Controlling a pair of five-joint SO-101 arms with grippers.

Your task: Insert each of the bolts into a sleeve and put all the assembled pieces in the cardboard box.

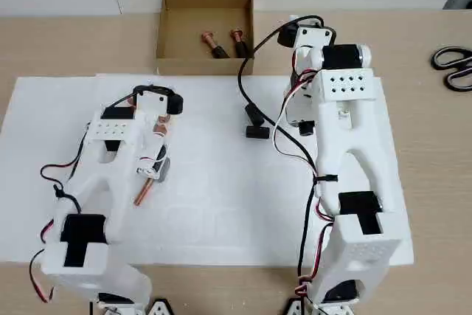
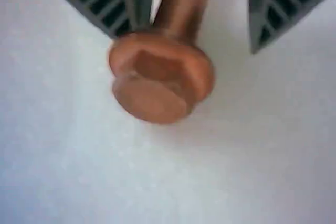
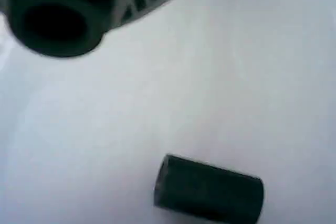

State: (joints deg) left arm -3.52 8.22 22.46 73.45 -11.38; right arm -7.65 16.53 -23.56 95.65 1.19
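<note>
Before the cardboard box (image 1: 205, 66), the left end effector (image 2: 198, 32) sits spread around a bolt (image 2: 157, 80) while the right end effector (image 3: 68, 6) pinches a sleeve (image 3: 50, 27).

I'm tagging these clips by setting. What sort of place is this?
Probably a robotics lab or hobby workbench, not a factory line. Two white plastic robot arms with exposed wiring stand at a light wooden table over a white foam sheet, with black-handled scissors lying nearby.

A robotics workbench, by the look: a pale wooden table (image 1: 74, 42) carries a white sheet (image 1: 214, 204), a printed left arm (image 1: 103, 182) and right arm (image 1: 354, 145) trail bare wires over the sheet, and scissors (image 1: 453, 64) lie off its right edge.
</note>
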